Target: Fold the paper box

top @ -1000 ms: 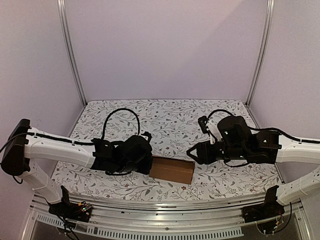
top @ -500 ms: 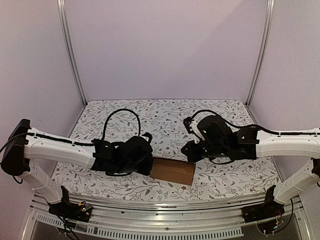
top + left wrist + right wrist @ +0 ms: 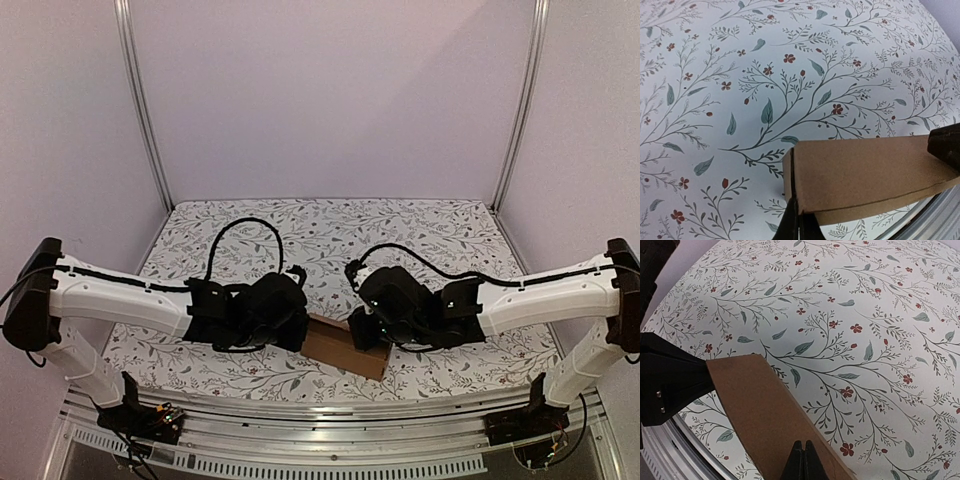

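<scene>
We find the paper box (image 3: 338, 346) near the front edge of the worktop (image 3: 330, 230), its long axis running left to right. The left gripper (image 3: 797, 222) is pinched on its left end and the right gripper (image 3: 803, 460) is closed against its top. Neither arm is nearer.

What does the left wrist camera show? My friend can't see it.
A brown paper box sits on a flowery tablecloth, its near corner pinched by the left end effector. The dark right end effector meets its right end.
</scene>
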You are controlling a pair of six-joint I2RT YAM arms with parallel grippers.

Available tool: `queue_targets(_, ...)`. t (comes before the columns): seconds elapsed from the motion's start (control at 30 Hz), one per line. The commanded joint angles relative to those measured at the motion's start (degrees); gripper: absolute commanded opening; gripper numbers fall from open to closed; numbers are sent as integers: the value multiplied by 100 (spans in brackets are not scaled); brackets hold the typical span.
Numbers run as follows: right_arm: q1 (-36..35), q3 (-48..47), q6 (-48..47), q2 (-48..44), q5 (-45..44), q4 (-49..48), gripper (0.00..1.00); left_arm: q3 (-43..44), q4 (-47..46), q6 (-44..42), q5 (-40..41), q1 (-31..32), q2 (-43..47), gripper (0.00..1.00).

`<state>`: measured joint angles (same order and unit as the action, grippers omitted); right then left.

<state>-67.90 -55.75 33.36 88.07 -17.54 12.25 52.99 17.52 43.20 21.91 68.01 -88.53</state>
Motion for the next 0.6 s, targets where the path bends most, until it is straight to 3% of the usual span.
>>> queue_targets(0.0, -421, 166, 154, 329, -1180, -20, 0, -143, 717, 87, -406, 160, -303, 0)
queue_targets(0.3, -767, 200, 463, 893, -1930, -62, 0, -70, 829, 113, -380, 160, -330, 0)
queue_targets(0.43, -809, 230, 603, 1118, -2008, -83, 0, -53, 847, 119, -395, 160, -319, 6)
queue_targets(0.57, -813, 269, 685, 1223, -1984, -120, 0, -65, 920, 90, -318, 160, -237, 19)
